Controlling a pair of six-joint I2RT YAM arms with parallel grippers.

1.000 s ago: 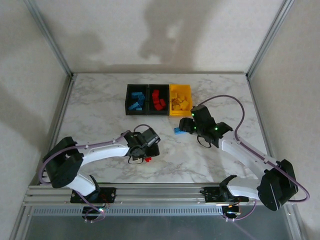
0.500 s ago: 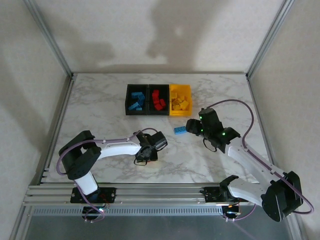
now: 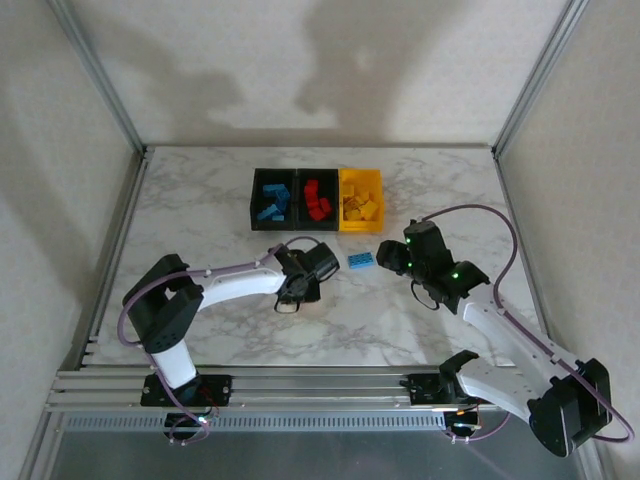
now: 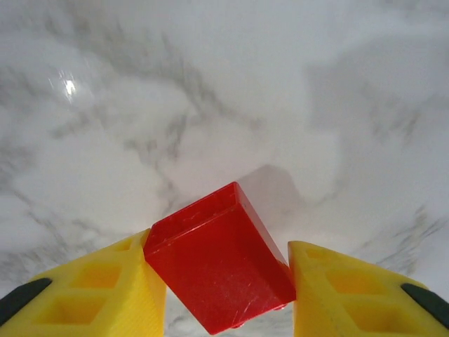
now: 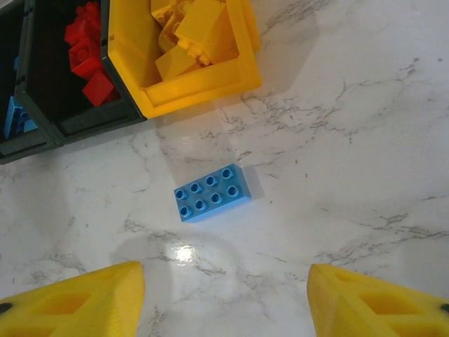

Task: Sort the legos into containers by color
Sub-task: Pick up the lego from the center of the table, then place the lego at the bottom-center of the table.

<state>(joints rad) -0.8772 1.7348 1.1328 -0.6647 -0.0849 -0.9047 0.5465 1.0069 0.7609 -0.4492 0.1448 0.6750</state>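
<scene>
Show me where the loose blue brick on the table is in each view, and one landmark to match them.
Top external: blue brick on the marble, just nearer than the yellow bin.
Right wrist: blue brick mid-picture, below the yellow bin.
Left wrist: a red brick, gripped, over marble.
Shared landmark: the yellow bin.

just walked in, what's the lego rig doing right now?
Two arms are sorting Lego bricks by color. The left gripper is closed on a red brick over the marble table. The right gripper hangs open above a lone blue brick lying on the table just in front of the yellow bin. The two black bins beside it already hold sorted blue and red pieces; the yellow bin holds yellow ones.
</scene>
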